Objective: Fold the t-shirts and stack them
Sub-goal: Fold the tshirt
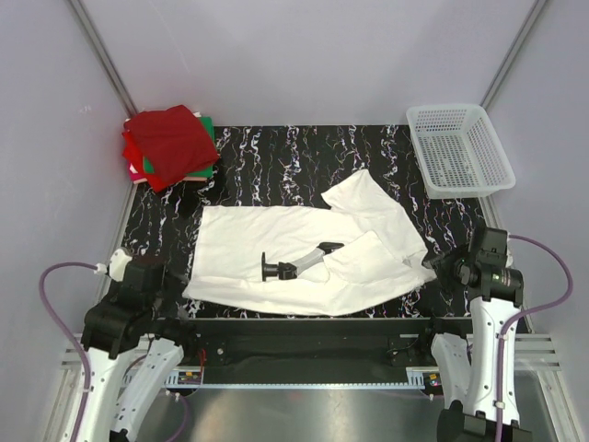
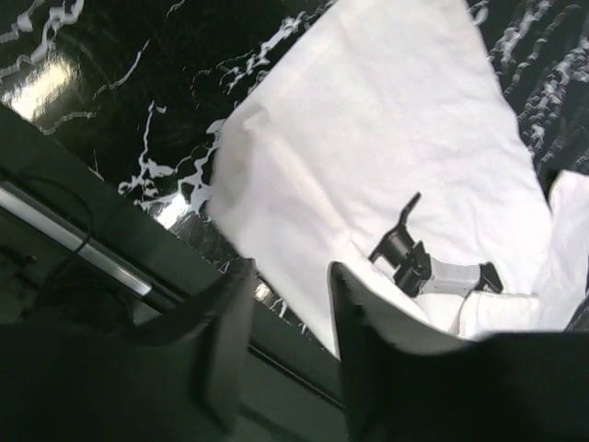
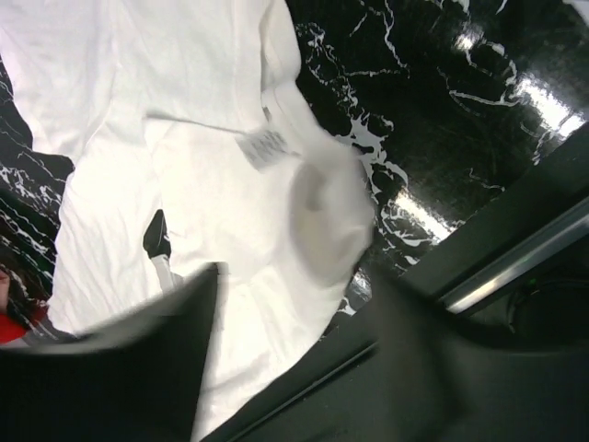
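White t-shirt [image 1: 276, 241], printed with a dark graphic [image 1: 293, 267], lies spread across the black marbled table [image 1: 276, 152] at centre frame. One sleeve points toward the upper right, and part of the cloth is folded inward on its right side. A stack of folded tees [image 1: 170, 143], dark red uppermost over bright red and green, sits at upper left. A white mesh basket [image 1: 460, 147] stands at upper right. Left gripper [image 2: 290, 276]: jaws parted at the shirt's near edge, cloth lying clear below both fingers, nothing pinched. Right gripper [image 3: 304, 276]: jaws parted, a blurred fold of cloth loose between them.
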Controlling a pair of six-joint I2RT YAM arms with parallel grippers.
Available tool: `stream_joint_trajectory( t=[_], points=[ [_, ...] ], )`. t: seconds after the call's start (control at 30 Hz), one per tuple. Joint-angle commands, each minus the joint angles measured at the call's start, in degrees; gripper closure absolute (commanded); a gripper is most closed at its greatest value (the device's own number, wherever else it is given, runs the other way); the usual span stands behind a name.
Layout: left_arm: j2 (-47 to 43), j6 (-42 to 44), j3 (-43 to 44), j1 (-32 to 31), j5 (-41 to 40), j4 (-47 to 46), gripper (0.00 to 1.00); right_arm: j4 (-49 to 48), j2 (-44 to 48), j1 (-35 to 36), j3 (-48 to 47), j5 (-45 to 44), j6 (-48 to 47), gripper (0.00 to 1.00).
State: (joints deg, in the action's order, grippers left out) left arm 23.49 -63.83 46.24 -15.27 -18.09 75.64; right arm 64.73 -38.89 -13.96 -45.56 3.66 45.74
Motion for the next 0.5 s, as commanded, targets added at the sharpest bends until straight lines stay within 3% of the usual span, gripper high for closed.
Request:
stream_joint_trajectory(
  t=[0.0,0.03,0.07,0.2,0.27,0.33,0.47],
  points=[
    [-2.7,0.5,6.7,0.2,-0.5,5.3,0.47,0.9,0.2,-0.2,-4.4,-3.4,-1.2,0.13],
    [-2.8,0.7,7.8,0.2,-0.8,6.0,0.42,0.6,0.0,-0.2,-5.3,-4.8,-1.6,0.03],
    [-2.5,1.1,10.1,0.2,-1.2,6.4,0.38,0.8,-0.3,-0.1,-6.0,-6.1,-1.6,0.0],
    [-0.4,4.9,13.6,0.2,-3.4,6.0,0.31,0.4,-0.8,-0.2,-9.2,-7.0,-2.6,0.0],
    [0.3,8.3,14.1,0.2,-4.1,2.3,0.29,-4.6,-1.5,-0.2,-9.8,-3.9,-4.3,0.0],
    [1.6,13.9,14.6,0.2,-5.0,-1.3,0.27,-10.6,-4.2,-0.2,-8.7,8.8,-7.2,0.01],
    [4.6,21.9,13.6,0.2,-5.5,-6.5,0.24,-27.4,-13.8,2.4,-7.9,22.2,-7.4,0.0]
  ],
)
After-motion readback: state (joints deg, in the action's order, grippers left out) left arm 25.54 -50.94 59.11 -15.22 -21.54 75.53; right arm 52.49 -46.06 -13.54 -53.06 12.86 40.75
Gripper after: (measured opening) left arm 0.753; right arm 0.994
